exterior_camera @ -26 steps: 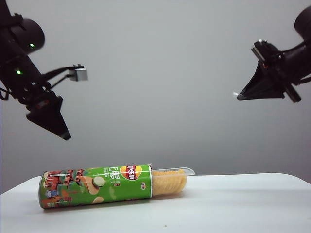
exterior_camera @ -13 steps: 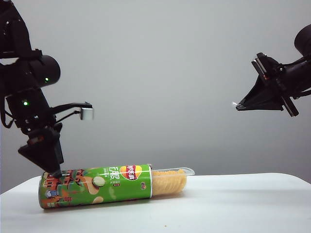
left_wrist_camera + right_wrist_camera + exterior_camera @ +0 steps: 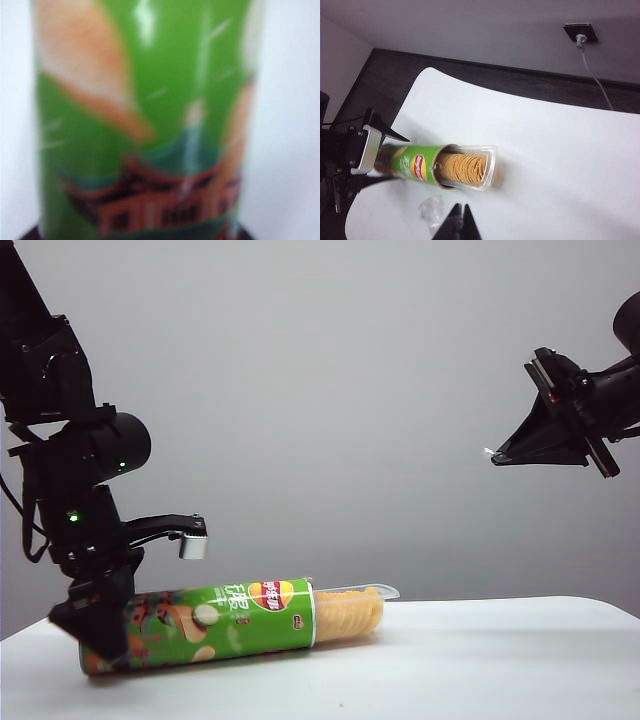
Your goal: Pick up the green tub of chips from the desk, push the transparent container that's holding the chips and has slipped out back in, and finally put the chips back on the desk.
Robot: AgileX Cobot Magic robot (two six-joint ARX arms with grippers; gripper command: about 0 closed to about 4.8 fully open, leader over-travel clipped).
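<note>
The left gripper (image 3: 100,625) straddles the green tub of chips (image 3: 215,618) on the desk (image 3: 480,660), fingers spread wide (grip unclear). The right gripper (image 3: 460,218) hangs high, fingers shut, empty.

The green tub of chips (image 3: 215,620) is showing a glossy, smooth printed skin, catching streaky highlights in the left wrist view. The transparent container (image 3: 360,598) at frame centre is looking like thin clear plastic, shiny along its lip. The table (image 3: 480,660) is appearing matt, smooth white. The left gripper (image 3: 100,625), lower left, and the right gripper (image 3: 460,222) are looking like matt black plastic.
</note>
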